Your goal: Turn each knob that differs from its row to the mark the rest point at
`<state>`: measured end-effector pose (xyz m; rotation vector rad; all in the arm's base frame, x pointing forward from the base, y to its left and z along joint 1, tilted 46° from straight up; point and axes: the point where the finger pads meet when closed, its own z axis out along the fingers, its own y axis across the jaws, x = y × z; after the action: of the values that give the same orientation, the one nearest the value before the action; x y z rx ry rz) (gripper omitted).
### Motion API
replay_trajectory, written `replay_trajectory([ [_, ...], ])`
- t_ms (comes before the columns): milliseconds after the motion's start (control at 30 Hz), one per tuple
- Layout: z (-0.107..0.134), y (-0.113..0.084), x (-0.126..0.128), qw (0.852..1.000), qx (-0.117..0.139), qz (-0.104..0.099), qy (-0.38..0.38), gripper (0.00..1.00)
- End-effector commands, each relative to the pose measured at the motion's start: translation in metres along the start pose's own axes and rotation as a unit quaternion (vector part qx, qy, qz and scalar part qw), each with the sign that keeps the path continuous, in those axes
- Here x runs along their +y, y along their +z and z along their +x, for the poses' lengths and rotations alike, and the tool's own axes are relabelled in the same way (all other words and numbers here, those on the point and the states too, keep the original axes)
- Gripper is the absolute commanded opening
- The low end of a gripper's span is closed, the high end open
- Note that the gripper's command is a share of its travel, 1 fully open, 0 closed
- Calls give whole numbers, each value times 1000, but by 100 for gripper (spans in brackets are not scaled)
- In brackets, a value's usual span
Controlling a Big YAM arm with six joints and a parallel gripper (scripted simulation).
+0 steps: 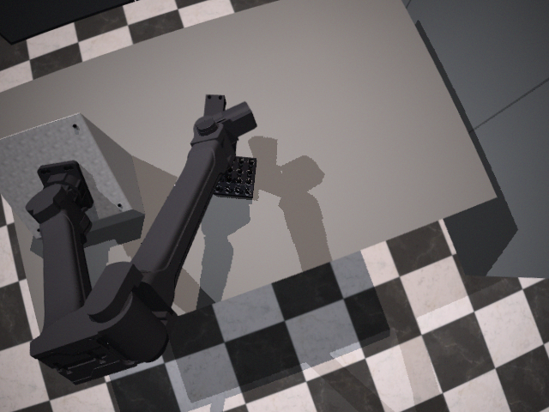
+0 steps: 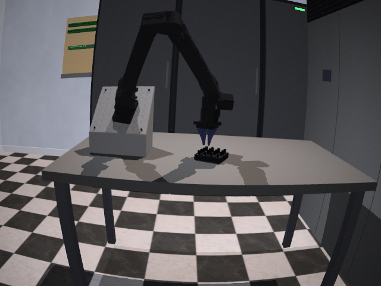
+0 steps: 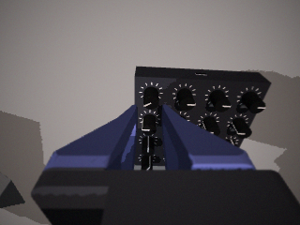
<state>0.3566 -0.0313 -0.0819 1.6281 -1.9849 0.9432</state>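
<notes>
The black knob box (image 1: 254, 177) (image 2: 205, 159) (image 3: 169, 73) stands on the table; its rear socket (image 3: 201, 74) faces the top of the wrist view. My gripper (image 2: 206, 145) (image 3: 149, 112) is slightly open and empty, pointing down above the box. In the wrist view, knob A1 (image 3: 151, 94) has its line toward the lower left. Knobs A2 (image 3: 185, 96), A3 (image 3: 217, 98) and A4 (image 3: 250, 100) have lines toward the right. Knob B1 (image 3: 149, 122) shows between the fingers, with C1 and D1 beyond. The fingers hide much of rows B to D.
The arm's grey sloped base block (image 1: 111, 154) (image 2: 121, 143) stands on the table (image 1: 377, 133) (image 2: 277, 166), to the left of the box in the top and exterior views. A dark cabinet (image 1: 496, 88) stands beyond the table's right edge. Arm shadows fall around the box.
</notes>
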Motion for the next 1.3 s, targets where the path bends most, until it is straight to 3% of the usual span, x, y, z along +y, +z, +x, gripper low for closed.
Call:
replay_trajectory([
  [0, 2, -7, -18, 1000, -9, 15, 18, 19],
  [1267, 0, -8, -25, 1000, -11, 18, 22, 19],
])
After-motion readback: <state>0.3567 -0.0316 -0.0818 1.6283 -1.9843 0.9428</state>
